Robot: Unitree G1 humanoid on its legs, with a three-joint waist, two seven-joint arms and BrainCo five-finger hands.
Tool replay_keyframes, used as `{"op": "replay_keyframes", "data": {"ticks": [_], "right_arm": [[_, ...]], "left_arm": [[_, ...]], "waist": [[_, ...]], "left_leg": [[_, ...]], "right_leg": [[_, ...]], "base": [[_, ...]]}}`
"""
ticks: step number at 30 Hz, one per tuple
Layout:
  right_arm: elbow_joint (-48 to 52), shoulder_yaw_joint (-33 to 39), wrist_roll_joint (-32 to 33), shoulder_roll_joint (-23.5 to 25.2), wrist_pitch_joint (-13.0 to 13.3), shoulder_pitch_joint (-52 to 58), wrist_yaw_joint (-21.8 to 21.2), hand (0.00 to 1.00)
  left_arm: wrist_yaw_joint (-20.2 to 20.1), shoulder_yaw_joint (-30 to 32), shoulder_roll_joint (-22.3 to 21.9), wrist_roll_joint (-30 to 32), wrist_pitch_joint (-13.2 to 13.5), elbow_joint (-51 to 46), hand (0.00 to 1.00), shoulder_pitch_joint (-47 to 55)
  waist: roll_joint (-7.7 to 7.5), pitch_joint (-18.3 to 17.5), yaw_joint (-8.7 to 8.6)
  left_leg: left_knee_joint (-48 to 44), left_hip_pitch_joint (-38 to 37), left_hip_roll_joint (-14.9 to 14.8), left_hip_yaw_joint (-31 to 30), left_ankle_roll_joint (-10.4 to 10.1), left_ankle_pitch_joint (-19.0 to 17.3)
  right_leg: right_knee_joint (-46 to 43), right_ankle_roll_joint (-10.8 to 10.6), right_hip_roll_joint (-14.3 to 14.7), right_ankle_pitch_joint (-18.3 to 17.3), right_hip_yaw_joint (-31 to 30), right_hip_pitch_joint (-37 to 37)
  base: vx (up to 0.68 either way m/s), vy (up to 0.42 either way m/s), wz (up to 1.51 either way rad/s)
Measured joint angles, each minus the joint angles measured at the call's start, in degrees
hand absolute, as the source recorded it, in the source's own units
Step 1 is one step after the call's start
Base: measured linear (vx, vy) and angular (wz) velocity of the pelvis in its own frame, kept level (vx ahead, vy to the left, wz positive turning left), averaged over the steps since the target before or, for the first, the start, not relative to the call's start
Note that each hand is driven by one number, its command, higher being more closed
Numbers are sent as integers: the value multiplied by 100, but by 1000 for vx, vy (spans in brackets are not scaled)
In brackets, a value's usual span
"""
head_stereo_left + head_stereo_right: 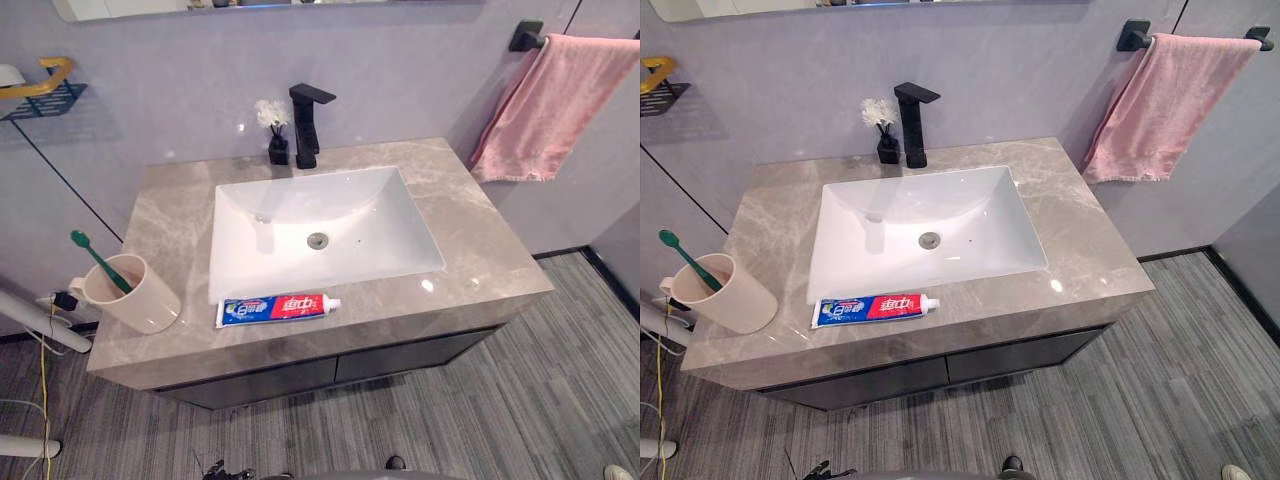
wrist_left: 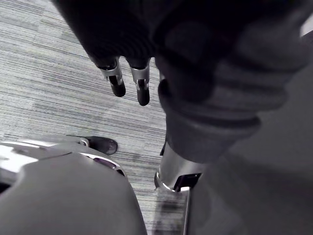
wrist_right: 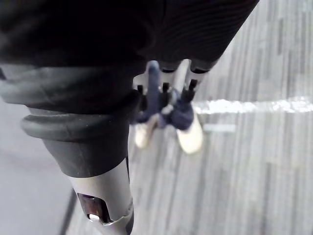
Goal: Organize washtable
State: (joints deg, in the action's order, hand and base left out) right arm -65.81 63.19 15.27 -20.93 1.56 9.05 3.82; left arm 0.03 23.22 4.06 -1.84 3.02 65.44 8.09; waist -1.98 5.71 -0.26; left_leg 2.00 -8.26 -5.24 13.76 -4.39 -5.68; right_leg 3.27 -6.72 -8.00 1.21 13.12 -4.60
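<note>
Toothpaste (image 1: pixel 277 308) lies along the tabletop's (image 1: pixel 470 240) front edge; the cup (image 1: pixel 130 295) with a toothbrush (image 1: pixel 97 258) sits at its front left corner. My left hand (image 2: pixel 116 78) and right hand (image 3: pixel 190 85) hang over the floor (image 2: pixel 49 73), fingers relaxed, holding nothing.

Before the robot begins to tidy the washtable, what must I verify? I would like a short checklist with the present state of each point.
1. Toothpaste lies flat on the counter before the sink, nothing on it: ok.
2. Cup stands upright, toothbrush inside: ok.
3. Left hand empty, fingers straight, over the floor: ok.
4. Right hand empty: cannot tell.
5. Space by the robot free: not ok, a person's shoes show past the right hand.
</note>
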Motion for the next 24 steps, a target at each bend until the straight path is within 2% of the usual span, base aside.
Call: {"op": "replay_keyframes", "data": {"ticks": [2,5,7,10,12,17,20,24], "right_arm": [[430,-34,36,-42,-33,-39,35,0],[2217,-410,27,20,-30,44,283,0],[3717,-738,-176,2,112,12,565,0],[4421,-936,-540,-93,304,-263,768,0],[4674,-1031,-611,-95,301,-495,876,0],[6091,-1424,-1004,-258,419,-727,987,0],[6560,-1607,-1141,-437,526,-835,996,0],[6975,-2431,-1125,-722,717,-1122,704,0]], "left_arm": [[1,59,0,-25,1,0,0,37],[7,132,-36,-24,2,-40,0,54],[13,115,-41,-23,3,-151,0,121],[27,36,-42,-22,6,-294,0,197],[40,-55,-34,-21,2,-293,0,224],[36,-64,-68,-23,-26,-303,0,388],[26,-55,-70,-30,-24,-288,0,477],[9,-66,-64,-31,-4,-288,0,486]], "waist": [[-18,-15,-61],[-17,-24,-83],[-47,-41,-97],[-99,-105,-43],[-115,-127,-38],[-93,-173,-36],[-117,-195,-4],[-135,-235,74]], "left_leg": [[7,12,-28,30,-2,1],[5,53,-36,73,-8,-3],[-2,61,-53,77,-9,-3],[-16,110,-76,52,-20,4],[-26,153,-74,19,-28,9],[-90,284,-50,-205,-32,16],[-82,350,-50,-317,-88,55],[-79,395,-43,-437,-81,97]], "right_leg": [[2,0,2,0,-9,26],[-1,-10,-27,9,-52,90],[-1,-10,-32,10,-43,95],[-1,-10,-20,9,8,112],[-1,-10,-29,10,55,126],[-9,-11,-75,9,291,100],[-15,-11,-83,9,450,81],[-15,-11,-89,9,582,53]], "base": [[13,-5,-4],[9,0,-6],[0,0,0],[-13,-17,6],[-13,-11,12],[-9,-4,21],[-12,-10,28],[-30,-12,15]]}}
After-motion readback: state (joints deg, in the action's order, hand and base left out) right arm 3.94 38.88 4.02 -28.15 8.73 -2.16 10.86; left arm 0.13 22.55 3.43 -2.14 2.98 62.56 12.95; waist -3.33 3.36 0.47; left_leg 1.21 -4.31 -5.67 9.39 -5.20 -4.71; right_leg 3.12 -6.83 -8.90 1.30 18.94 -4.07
